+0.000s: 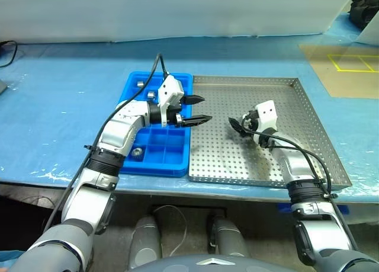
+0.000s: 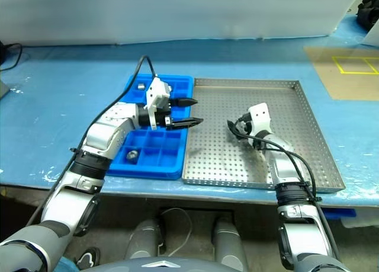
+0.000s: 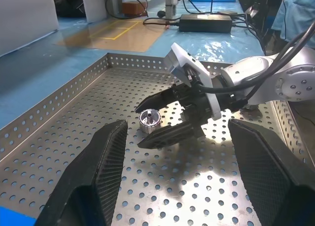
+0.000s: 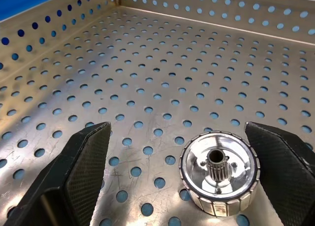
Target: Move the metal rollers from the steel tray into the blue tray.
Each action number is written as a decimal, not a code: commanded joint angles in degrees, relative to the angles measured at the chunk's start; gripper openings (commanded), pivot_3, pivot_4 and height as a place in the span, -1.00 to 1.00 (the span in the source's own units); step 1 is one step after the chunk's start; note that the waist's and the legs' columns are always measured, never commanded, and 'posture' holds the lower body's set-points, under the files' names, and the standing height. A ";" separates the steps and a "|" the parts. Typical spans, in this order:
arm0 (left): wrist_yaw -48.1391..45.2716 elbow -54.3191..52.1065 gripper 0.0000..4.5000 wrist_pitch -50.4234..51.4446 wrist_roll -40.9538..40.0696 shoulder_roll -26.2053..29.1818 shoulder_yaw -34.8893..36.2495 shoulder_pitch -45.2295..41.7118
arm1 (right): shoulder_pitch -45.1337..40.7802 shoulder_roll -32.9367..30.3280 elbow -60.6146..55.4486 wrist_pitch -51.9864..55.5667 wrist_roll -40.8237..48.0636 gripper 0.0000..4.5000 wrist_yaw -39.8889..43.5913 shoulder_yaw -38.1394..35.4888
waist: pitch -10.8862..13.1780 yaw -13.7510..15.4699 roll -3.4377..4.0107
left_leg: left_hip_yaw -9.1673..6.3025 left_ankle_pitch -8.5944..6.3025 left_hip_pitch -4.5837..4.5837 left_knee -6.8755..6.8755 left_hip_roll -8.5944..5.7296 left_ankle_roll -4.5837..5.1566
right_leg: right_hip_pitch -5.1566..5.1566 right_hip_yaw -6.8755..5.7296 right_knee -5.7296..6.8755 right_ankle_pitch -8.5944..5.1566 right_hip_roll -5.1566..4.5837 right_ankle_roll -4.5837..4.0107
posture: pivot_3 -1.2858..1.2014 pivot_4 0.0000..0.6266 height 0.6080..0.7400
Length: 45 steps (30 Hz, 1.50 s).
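Right wrist view: unlabelled roller (image 4: pixel 219 173) (toothed bore) on steel tray (image 4: pixel 162 78) between wide-spread right jaws; left jaws empty, apart.

Blue tray (image 1: pixel 177 159) left of steel tray (image 1: pixel 308 118), touching; roller (image 4: pixel 219 173) on steel tray.

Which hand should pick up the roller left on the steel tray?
Right. The right hand is open and low on the steel tray with the roller between its fingers. The left hand hovers open by the blue tray, farther off.
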 commanded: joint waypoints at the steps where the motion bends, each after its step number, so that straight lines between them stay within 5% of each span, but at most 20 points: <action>1: 0.57 -0.68 0.53 -1.53 0.74 0.01 0.36 -1.32 | -2.50 0.22 4.92 -2.57 -0.26 1.00 -3.57 -2.85 | 0.00 0.02 0.00 | 0.00 0.00 -0.01 0.00 0.00 -0.01 | 0.00 0.00 0.00 0.00 0.00 0.00 | -0.10 -0.52 1.00; 5: 0.48 -1.31 0.53 -1.30 0.85 0.17 0.32 -0.91 | -2.23 0.01 6.19 -4.01 -0.26 1.00 -3.20 -2.66 | 0.00 0.13 0.00 | 0.00 0.01 -0.01 0.00 -0.01 -0.01 | 0.03 -0.01 -0.02 0.00 -0.01 0.00 | -0.10 -0.52 1.00; 17: -3.24 -5.24 0.55 1.45 0.21 3.39 -0.96 0.85 | -1.85 1.00 -1.31 -2.08 -0.60 -0.27 -1.49 -0.09 | 0.00 -0.30 0.00 | 0.01 0.00 -0.01 -0.02 0.04 0.00 | -0.02 0.00 -0.03 0.00 0.02 0.00 | -0.11 -0.52 1.00; 25: -5.76 -10.80 0.55 4.20 -1.12 8.53 -0.20 3.37 | -5.36 2.89 -13.04 4.23 3.57 -0.27 2.26 1.19 | 0.01 -1.00 0.02 | 0.02 -0.01 -0.04 -0.05 0.04 0.00 | -0.06 0.00 -0.04 0.00 0.01 0.00 | -0.10 -0.52 1.00; 33: -5.54 -14.85 0.55 7.27 -3.77 16.23 5.55 6.35 | -8.68 4.11 -27.43 16.94 15.24 -0.27 16.01 7.14 | 0.02 -0.84 0.03 | 0.02 0.02 0.03 -0.42 0.17 -0.06 | -0.13 -0.08 -0.08 -0.02 0.12 -0.02 | -0.03 -0.52 1.00; 45: -3.05 -13.81 0.55 5.93 -3.94 29.83 18.42 14.11 | -18.72 9.95 -11.00 8.23 8.57 -0.27 20.22 14.13 | 0.03 1.15 0.00 | 0.00 0.35 0.06 -0.83 0.09 -0.61 | -0.23 -0.13 -0.09 -0.03 0.05 -0.03 | 0.13 -0.52 1.00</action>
